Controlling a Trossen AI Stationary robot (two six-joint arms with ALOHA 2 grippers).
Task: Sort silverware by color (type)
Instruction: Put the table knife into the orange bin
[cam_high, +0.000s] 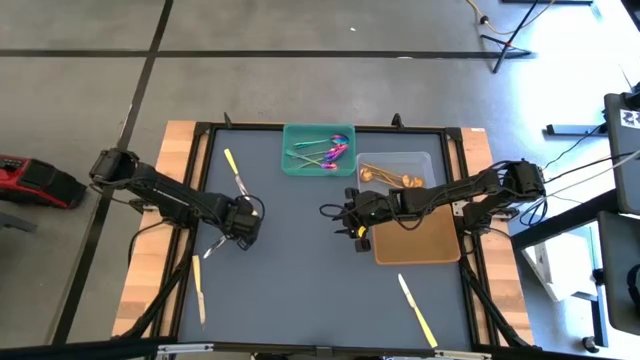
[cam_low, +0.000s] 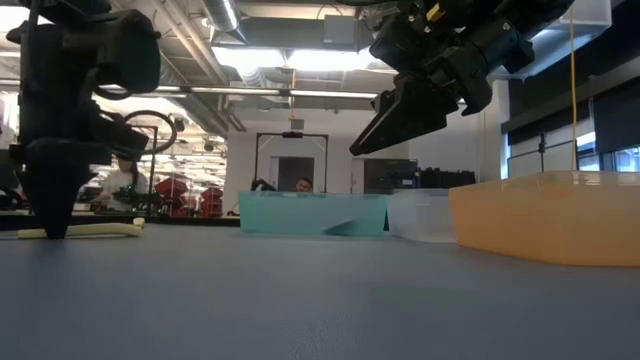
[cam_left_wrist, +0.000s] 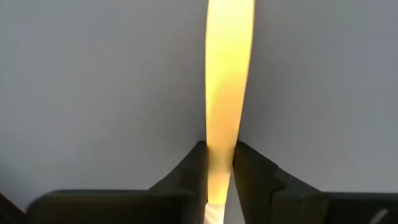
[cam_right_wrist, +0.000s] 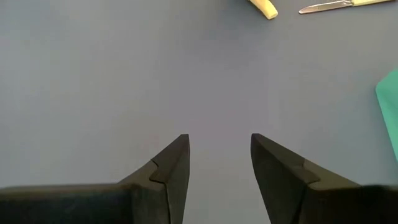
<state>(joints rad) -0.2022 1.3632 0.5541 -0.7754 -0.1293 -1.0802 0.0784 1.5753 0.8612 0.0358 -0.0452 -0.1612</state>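
A pale yellow knife (cam_left_wrist: 227, 74) lies flat on the dark mat at the left, and my left gripper (cam_left_wrist: 219, 152) points down on it, shut on its handle. In the high view only the knife's silver blade (cam_high: 213, 246) shows beside my left gripper (cam_high: 240, 236). My right gripper (cam_high: 358, 228) hangs open above the mat's middle, next to the orange tray (cam_high: 430, 250), with nothing between its fingers (cam_right_wrist: 171, 165). Purple-headed spoons (cam_high: 325, 152) lie in the green tray (cam_high: 292, 165). Gold spoons (cam_high: 385, 176) lie in the clear tray (cam_high: 425, 160). My left gripper pinches the knife's yellow handle (cam_left_wrist: 221, 134) between its two fingers, close to where the handle meets the blade. The fingers come from above, pointing down, and lie across the knife. The knife (cam_low: 85, 230) rests along the mat.
Three more pale yellow knives lie loose on the mat: one at the far left (cam_high: 233, 170), one at the near left (cam_high: 199, 290), one at the near right (cam_high: 418, 312). The three trays stand along the far and right side. People and equipment show in the room behind.
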